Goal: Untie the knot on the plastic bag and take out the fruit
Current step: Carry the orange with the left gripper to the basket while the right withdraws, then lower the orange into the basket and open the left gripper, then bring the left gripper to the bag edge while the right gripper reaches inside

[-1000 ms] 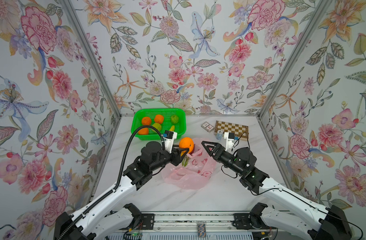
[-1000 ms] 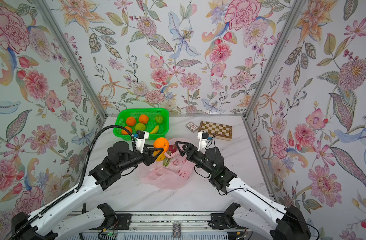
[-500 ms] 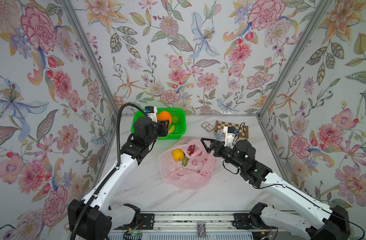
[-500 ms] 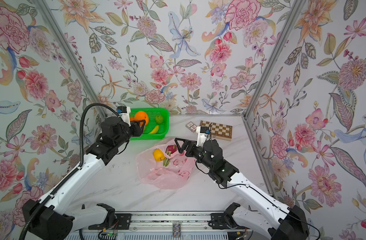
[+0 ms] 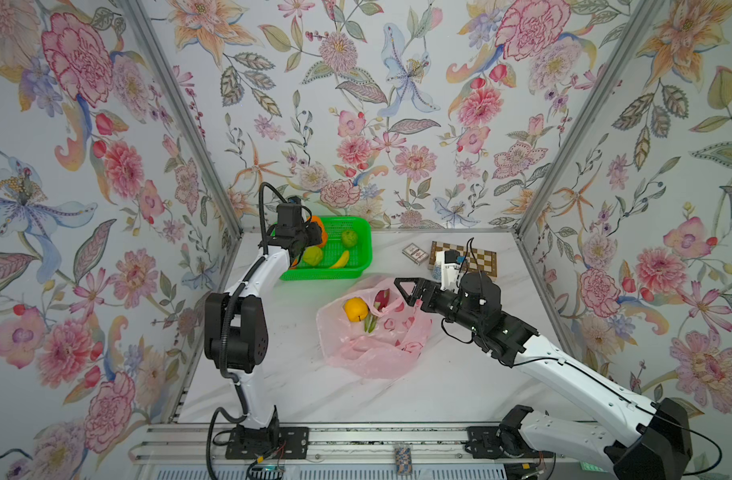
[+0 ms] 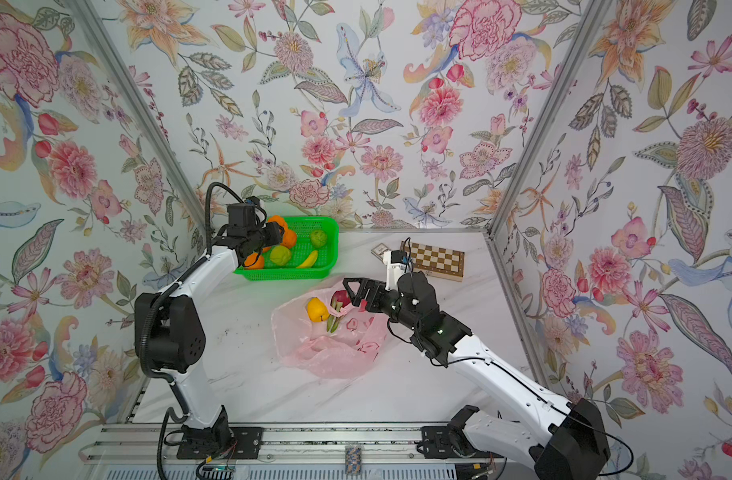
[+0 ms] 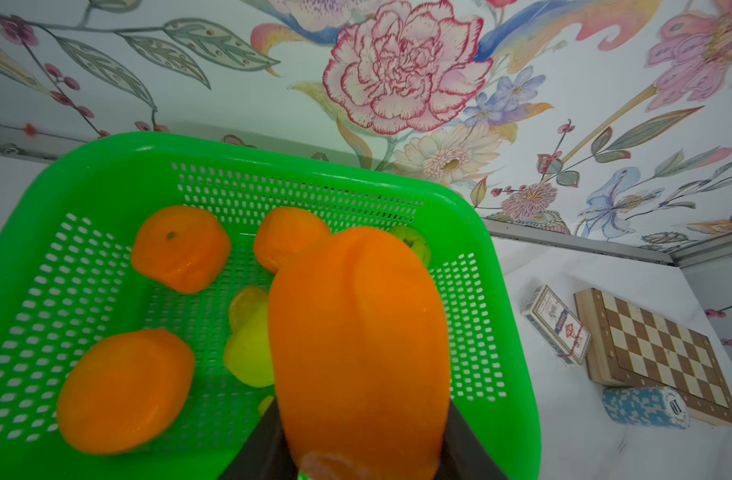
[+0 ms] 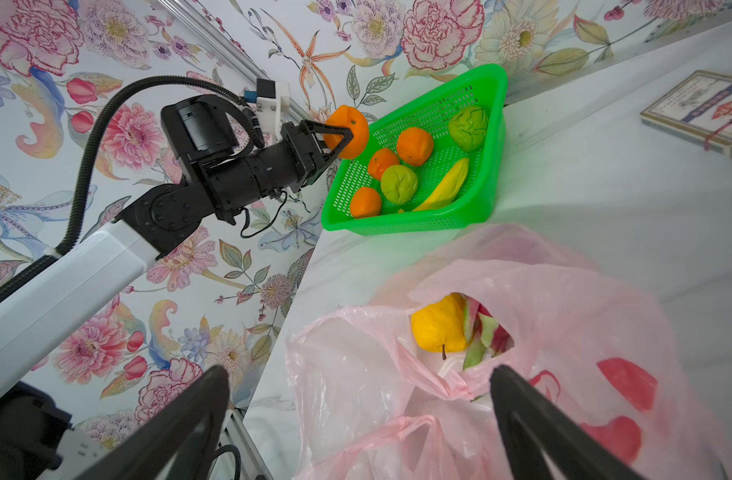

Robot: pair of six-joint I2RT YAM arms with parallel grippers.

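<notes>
a tabletop walled in floral wallpaper, seen from above. the left gripper (image 8: 344, 134) reaches to the back left corner and is clamped on an orange (image 7: 356, 332), held over the left end of a green basket (image 5: 327, 274). in the basket lie three more oranges (image 8: 414, 145), two green fruits (image 8: 399, 184) and a banana (image 8: 443, 187).

in front of the basket, near the middle of the white table (image 5: 293, 374), lies the pink bag (image 5: 377, 353). it is slumped and crinkled, its mouth gaping toward the basket. inside the mouth show a yellow fruit (image 5: 354, 309) and, right beside it, a red dragon fruit (image 5: 382, 298) with green tips.

the right gripper (image 8: 358, 374) hovers high over the bag's mouth from the right, its jaws spread wide apart and holding nothing.

at the back right a chessboard (image 5: 482, 264) lies flat, with a card box (image 5: 415, 252) just beside it.
</notes>
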